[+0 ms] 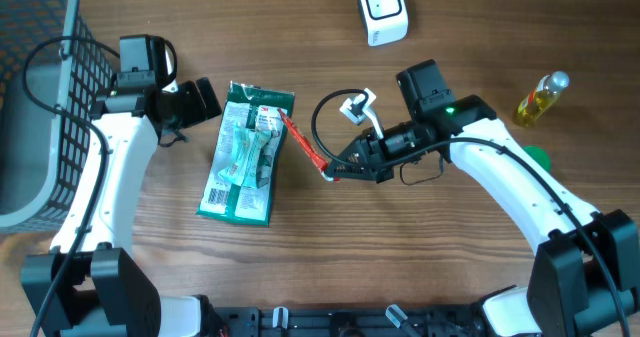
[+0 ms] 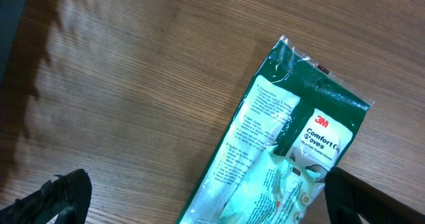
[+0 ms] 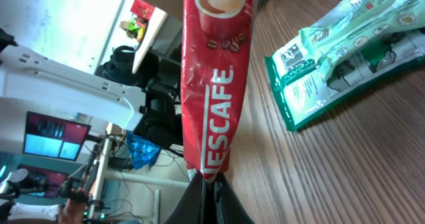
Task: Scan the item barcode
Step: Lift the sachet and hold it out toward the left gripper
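A long red Nescafe sachet (image 1: pixel 303 144) is pinched at one end by my right gripper (image 1: pixel 333 172), whose jaws are shut on it. In the right wrist view the sachet (image 3: pixel 216 71) stands straight out from the closed right gripper (image 3: pixel 212 185), held off the table. A green and white 3M gloves packet (image 1: pixel 245 155) lies flat on the wood, and the sachet's far tip reaches over its top edge. My left gripper (image 1: pixel 208 99) hovers open at the packet's upper left; the packet (image 2: pixel 292 144) lies below the left gripper (image 2: pixel 211 204). A white scanner (image 1: pixel 383 10) stands at the back.
A grey wire basket (image 1: pixel 40 97) fills the left edge. A yellow oil bottle (image 1: pixel 541 99) lies at the right, with a green object (image 1: pixel 540 159) partly hidden behind my right arm. A black cable loops near the right wrist.
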Tool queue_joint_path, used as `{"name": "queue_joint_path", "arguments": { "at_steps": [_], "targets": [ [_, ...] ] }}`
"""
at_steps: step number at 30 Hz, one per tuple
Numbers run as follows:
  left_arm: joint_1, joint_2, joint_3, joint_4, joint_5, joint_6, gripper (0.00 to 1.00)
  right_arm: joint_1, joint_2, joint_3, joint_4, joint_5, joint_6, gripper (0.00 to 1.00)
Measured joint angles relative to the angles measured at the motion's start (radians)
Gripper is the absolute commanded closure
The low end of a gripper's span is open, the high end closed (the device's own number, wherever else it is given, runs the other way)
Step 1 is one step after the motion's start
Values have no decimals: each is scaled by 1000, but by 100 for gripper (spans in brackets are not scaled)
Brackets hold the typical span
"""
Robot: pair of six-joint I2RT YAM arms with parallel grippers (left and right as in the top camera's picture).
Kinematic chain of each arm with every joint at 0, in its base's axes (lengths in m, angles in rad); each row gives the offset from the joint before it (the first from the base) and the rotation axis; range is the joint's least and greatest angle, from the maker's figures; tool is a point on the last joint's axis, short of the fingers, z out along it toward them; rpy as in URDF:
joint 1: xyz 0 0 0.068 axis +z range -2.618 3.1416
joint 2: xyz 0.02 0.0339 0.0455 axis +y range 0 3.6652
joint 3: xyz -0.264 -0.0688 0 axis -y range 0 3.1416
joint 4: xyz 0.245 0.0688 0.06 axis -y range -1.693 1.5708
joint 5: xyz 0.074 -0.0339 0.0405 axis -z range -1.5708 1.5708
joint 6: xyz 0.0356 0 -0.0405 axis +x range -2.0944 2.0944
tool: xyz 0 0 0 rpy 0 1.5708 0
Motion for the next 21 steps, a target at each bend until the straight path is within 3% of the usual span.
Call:
{"name": "queue_joint_path", "arguments": {
  "at_steps": [3, 6, 9, 13, 16, 21],
  "targets": [
    [0, 0, 0, 60, 7, 0, 0, -4, 0, 0, 0, -15, 0, 96],
    [1, 0, 1, 36, 182, -35, 0, -5, 0, 0, 0, -18, 19, 95],
    [0, 0, 1, 34, 557, -45, 0, -7, 0, 0, 29, -20, 76, 95],
    [0, 0, 1, 34, 871, -45, 0, -17, 0, 0, 100, -26, 154, 94],
    [0, 0, 1, 34, 1032, -44, 31, -17, 0, 0, 136, -26, 191, 93],
    [-56, 0, 1, 40, 1122, -56, 44, -17, 0, 0, 183, -27, 225, 93]
  ]
}}
